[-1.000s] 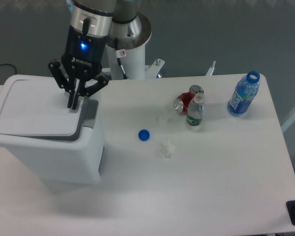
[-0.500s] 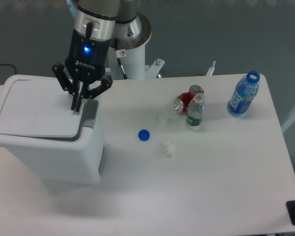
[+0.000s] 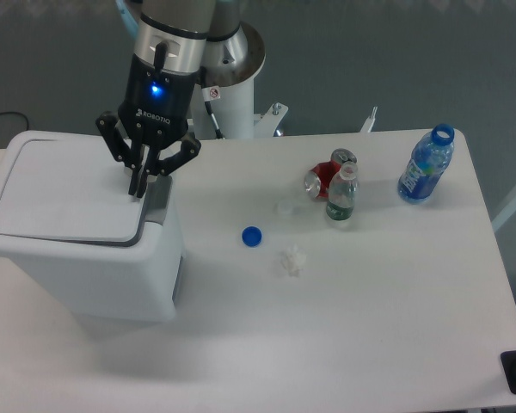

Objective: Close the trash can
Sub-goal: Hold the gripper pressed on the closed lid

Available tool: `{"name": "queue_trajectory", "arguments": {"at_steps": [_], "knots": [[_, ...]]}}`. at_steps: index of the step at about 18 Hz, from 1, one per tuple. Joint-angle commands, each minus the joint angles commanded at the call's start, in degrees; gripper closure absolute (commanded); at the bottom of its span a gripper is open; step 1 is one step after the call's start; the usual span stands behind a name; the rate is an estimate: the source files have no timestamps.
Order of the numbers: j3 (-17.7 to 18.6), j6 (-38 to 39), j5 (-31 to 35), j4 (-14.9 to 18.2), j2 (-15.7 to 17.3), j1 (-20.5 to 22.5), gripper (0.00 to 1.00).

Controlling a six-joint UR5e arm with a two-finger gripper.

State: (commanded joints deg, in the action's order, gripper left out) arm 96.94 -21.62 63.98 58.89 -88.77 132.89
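A single overhead view, angled from the front, shows a white surface point(image 3: 396, 327) with a robot arm at the upper left.

The trash can point(image 3: 86, 267), a large white rectangular bin with rounded corners, stands at the left end of the surface. Its flat white lid point(image 3: 64, 200) lies down over the top, so nothing inside can be seen. A grey latch tab point(image 3: 158, 203) sits at the lid's right edge. The bin's long axis runs roughly left to right, with the latch end pointing toward the middle of the surface.

The gripper point(image 3: 138, 191) hangs fingers-down over the right edge of the lid, just beside the latch tab. Its two dark fingers are pressed close together with nothing between them. Whether the tips touch the lid cannot be made out.

Near the far right corner stands a blue bottle point(image 3: 426, 164) with a blue cap on; its contents are unclear. Toward the middle, a small clear bottle point(image 3: 341, 194) stands touching a crushed red can point(image 3: 324, 177). A loose blue cap point(image 3: 252, 236) lies nearer the bin, with a small white crumpled scrap point(image 3: 291, 258) beside it. A dark object at the lower right corner is cut off by the frame.
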Motion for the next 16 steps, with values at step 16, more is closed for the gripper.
{"name": "queue_trajectory", "arguments": {"at_steps": [16], "knots": [[0.0,-1.0,-0.1,-0.1,-1.1,0.0,0.83]]}}
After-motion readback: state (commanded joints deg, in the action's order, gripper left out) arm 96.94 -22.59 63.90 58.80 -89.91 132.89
